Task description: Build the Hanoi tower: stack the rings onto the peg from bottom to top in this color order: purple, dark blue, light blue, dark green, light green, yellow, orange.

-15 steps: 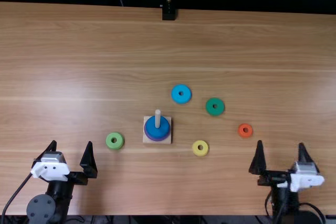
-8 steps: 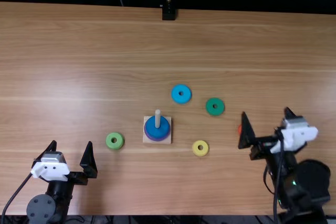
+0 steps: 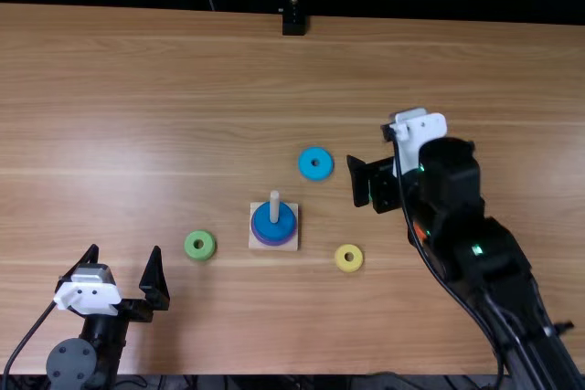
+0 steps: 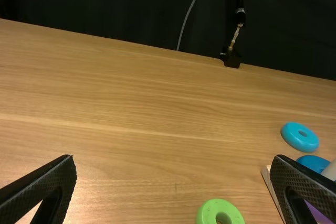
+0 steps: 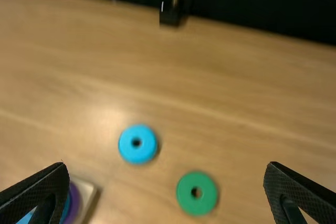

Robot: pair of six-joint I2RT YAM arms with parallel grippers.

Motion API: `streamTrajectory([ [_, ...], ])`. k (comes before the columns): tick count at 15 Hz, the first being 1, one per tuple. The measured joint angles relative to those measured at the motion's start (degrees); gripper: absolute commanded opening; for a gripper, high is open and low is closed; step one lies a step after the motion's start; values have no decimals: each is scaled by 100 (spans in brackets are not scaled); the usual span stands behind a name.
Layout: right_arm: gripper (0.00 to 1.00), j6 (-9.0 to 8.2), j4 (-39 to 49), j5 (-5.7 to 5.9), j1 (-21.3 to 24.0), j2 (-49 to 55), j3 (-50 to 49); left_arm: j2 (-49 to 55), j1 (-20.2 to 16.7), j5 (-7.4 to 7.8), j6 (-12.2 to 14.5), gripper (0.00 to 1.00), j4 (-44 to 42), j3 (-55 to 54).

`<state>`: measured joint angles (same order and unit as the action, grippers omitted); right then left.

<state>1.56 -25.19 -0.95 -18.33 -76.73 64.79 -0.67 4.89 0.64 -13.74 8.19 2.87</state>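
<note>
Left gripper (image 4: 174,157) and right gripper (image 5: 167,164): jaws released, empty. Light blue ring (image 3: 316,163), due next, lies between one and two o'clock of the peg (image 3: 274,208); a low, wide-spread descent could knock the dark green ring (image 5: 197,193), seemingly beneath the right arm.

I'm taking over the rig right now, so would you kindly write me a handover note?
Left gripper: open, empty, near the table's near edge.
Right gripper: open, empty, around the dark green ring's area.
Done: purple ring, then dark blue ring, on the peg.
Left, in order: light blue, dark green, light green, yellow, orange; all on the table, orange partly hidden by the right arm.
</note>
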Motion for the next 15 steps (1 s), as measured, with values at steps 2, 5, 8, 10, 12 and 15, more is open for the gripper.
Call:
streamTrajectory([
  [2, 100, -2, -654, -11, -192, -774, 662, 0, 0, 2, 2, 100, 0, 0],
  [5, 100, -17, -986, -98, -601, -1838, 1318, -2, 0, 2, 2, 100, 0, 0],
  [8, 100, -17, -1038, -101, -601, -2640, 1624, 0, 0, 2, 0, 100, -2, 0],
  [10, 100, -17, -1045, -98, -599, -2957, 1786, -2, -2, 2, 2, 100, 0, -2],
  [12, 100, -26, -1047, -98, -599, -3359, 2085, 0, 0, 2, 2, 100, 0, -2],
  [15, 100, -37, -1051, -96, -599, -3886, 2459, -2, -2, 2, 2, 100, 0, 0],
])
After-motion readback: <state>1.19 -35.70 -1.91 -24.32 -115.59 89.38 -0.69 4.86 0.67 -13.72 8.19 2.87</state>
